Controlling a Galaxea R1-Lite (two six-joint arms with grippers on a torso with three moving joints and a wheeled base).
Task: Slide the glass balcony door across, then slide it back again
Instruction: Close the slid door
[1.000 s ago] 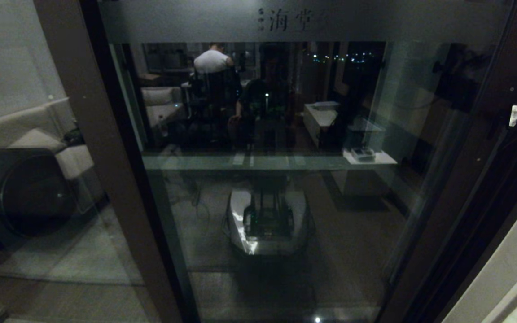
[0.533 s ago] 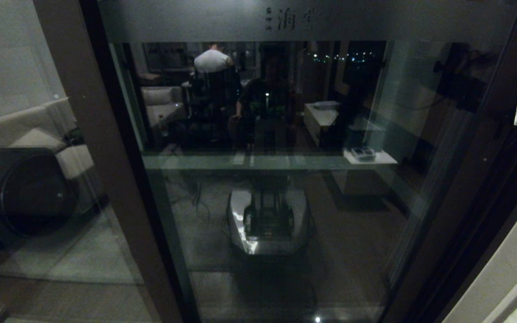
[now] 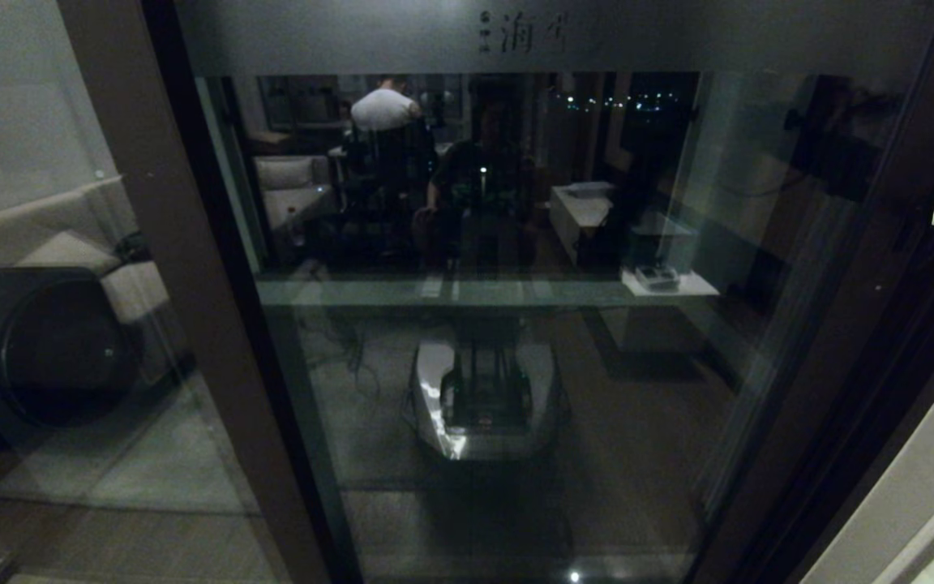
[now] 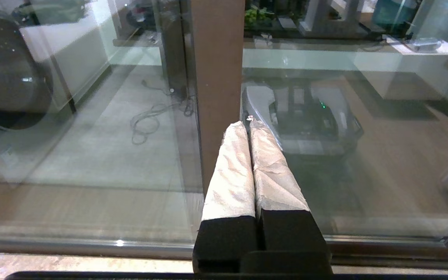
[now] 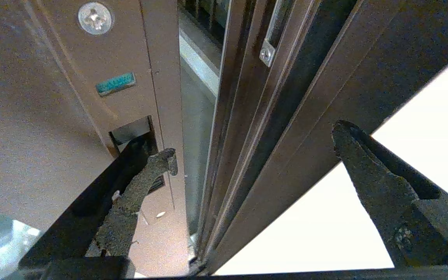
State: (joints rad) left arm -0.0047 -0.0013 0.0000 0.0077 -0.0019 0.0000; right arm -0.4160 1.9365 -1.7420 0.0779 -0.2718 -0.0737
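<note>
Right pincer point(image 5: 255, 144) spread, finger point(image 5: 142, 186) in door handle point(image 5: 132, 134)

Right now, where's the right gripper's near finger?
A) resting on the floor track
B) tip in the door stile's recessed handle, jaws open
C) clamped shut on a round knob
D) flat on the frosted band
B: the right gripper stands open, one finger hooked into the recessed handle of the glass balcony door.

Our left hand point(image 4: 249, 126) hangs parked and low, its two cloth-wrapped fingers point(image 4: 231, 171) pressed flat together. Our right hand point(image 5: 255, 144) is raised with its dark fingers point(image 5: 138, 186) spread wide, one fingertip hooked forward and nothing gripped between them.
</note>
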